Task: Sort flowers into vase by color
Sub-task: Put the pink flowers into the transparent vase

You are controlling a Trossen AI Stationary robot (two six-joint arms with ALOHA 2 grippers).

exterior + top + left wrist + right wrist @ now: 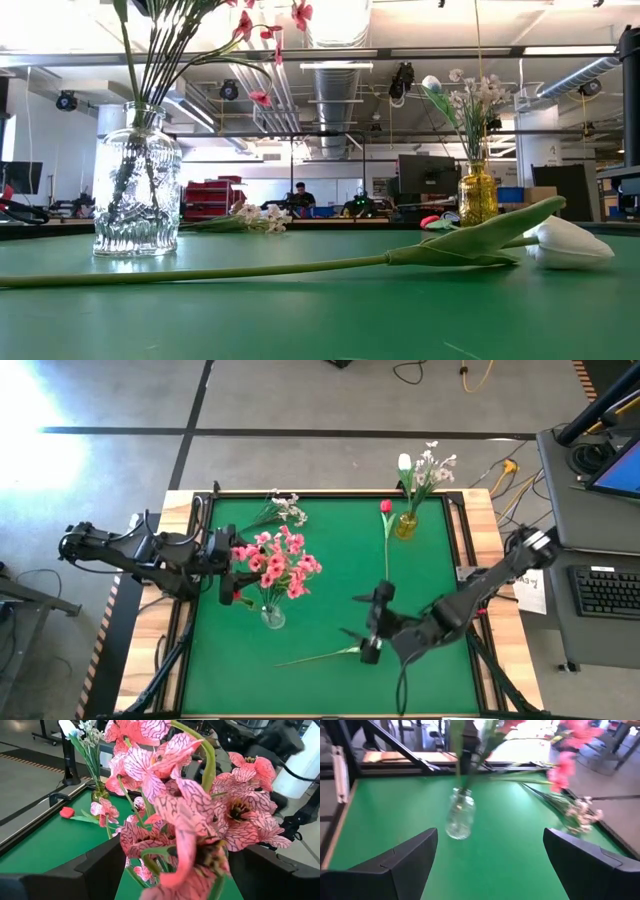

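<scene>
Pink blossom sprays (pixel 281 563) stand in a clear glass vase (pixel 272 617) at the table's left middle. My left gripper (pixel 238 575) is open and level, its fingers (pixel 100 870) on either side of the nearest pink blossoms (pixel 200 830). A yellow vase (pixel 405 525) at the far right holds a white tulip and white sprays. A red tulip (pixel 385 507) and a white-blossom spray (pixel 288 510) lie flat on the table. A white tulip (pixel 565 243) lies near the front edge. My right gripper (pixel 366 625) hangs open above its head end, facing the clear vase (pixel 459 817). My left gripper stands open around the pink blossoms from the table's left side, at blossom height above the clear vase. The petals fill the space between its fingers, and I cannot tell whether a finger touches them.
A raised dark frame (pixel 455 560) edges the green table top. The red tulip's stem (pixel 386 550) runs from the far edge toward my right gripper. Bare green surface (pixel 300 690) lies along the near edge, left of the white tulip's stem (pixel 315 657).
</scene>
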